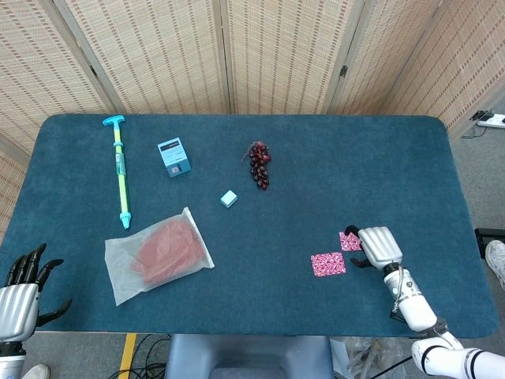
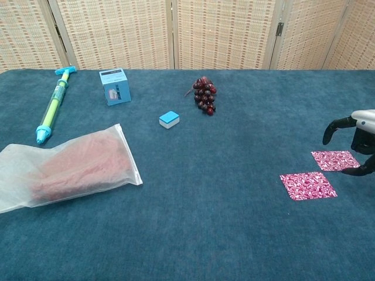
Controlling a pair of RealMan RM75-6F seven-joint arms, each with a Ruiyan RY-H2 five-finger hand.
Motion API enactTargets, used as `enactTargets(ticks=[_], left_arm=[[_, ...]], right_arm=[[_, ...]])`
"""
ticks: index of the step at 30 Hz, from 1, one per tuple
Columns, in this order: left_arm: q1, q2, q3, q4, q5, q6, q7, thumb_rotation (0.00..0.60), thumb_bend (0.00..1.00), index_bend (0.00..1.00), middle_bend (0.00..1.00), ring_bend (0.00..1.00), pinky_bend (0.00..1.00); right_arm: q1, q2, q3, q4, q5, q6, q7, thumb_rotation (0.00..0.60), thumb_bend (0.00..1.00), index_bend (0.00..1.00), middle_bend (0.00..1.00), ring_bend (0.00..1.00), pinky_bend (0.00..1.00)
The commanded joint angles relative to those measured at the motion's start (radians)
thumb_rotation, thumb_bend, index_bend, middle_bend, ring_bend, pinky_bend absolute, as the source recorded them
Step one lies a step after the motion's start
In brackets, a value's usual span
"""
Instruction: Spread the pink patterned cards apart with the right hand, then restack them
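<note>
**Two pink cards lie apart beside the right hand**

While its fingers curl downward and grip nothing, the right hand (image 2: 362, 140) hovers at the far card's (image 2: 335, 160) right edge. The near card (image 2: 307, 185) lies flat just beside it, a strip of blue bench (image 1: 316, 332) between them. The left hand (image 1: 22, 288) hovers at the bench's near-left corner, fingers spread, holding nothing.

Head view looks steeply down; chest view low, forward.
</note>
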State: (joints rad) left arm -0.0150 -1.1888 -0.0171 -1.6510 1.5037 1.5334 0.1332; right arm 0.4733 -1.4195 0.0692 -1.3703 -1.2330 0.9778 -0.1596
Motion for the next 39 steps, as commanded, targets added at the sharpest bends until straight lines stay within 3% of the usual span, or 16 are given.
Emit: enactTargets(ticks=[1, 15, 39], left_arm=[[0.002, -0.002, 0.001, 0.0, -0.002, 0.0, 0.0, 0.6, 0.23, 0.26, 0.03, 0.02, 0.09], [0.0, 0.002, 0.001, -0.01, 0.0, 0.001, 0.009, 0.6, 0.23, 0.26, 0.03, 0.02, 0.09], [0.006, 0.007, 0.001, -0.006, -0.004, 0.007, 0.005, 0.6, 0.23, 0.26, 0.03, 0.02, 0.09]], right_arm=[[0.004, -0.015, 0.007, 0.046, 0.028, -0.02, -0.011, 0.6, 0.25, 0.32, 1.0, 1.0, 1.0], [0.027, -0.083, 0.03, 0.183, 0.076, -0.086, 0.001, 0.6, 0.25, 0.32, 1.0, 1.0, 1.0], [0.044, -0.105, 0.036, 0.207, 0.105, -0.133, -0.021, 0.6, 0.26, 0.32, 1.0, 1.0, 1.0]])
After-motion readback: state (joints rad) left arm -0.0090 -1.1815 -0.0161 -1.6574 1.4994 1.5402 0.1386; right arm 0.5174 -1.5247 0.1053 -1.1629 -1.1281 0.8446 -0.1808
